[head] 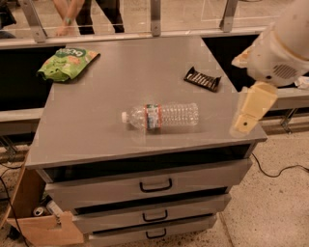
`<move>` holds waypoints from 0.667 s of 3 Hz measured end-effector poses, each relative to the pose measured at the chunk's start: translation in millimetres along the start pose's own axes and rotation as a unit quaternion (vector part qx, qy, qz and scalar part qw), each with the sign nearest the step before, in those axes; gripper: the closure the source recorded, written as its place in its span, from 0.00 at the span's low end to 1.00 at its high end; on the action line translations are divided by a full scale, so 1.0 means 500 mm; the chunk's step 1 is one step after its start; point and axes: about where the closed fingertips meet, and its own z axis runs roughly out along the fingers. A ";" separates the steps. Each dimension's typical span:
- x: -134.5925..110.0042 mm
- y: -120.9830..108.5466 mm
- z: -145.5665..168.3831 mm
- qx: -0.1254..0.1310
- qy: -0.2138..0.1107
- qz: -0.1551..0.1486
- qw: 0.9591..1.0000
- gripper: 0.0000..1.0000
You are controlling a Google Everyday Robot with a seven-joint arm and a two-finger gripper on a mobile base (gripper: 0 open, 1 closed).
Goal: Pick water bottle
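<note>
- Our gripper (251, 111) hangs off the right edge of the cabinet top (96, 125), near the front corner. It's open.
- The bottle (161, 116) lies on its side mid-top toward the front, cap pointing left, well apart from the gripper.
- Also up there: a green chip bag (65, 62) back left and a dark snack pack (203, 78) back right.
- Grey top, with three drawers (154, 185) below it.
- Room: speckled floor (275, 212) with a black cable (277, 171), a cardboard box (43, 226) at the lower left, and somebody's legs (87, 14) behind the railing.
</note>
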 end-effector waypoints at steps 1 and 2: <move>-0.074 -0.050 0.093 -0.007 -0.044 -0.021 0.999 0.00; -0.146 -0.068 0.178 -0.021 -0.079 -0.038 0.996 0.00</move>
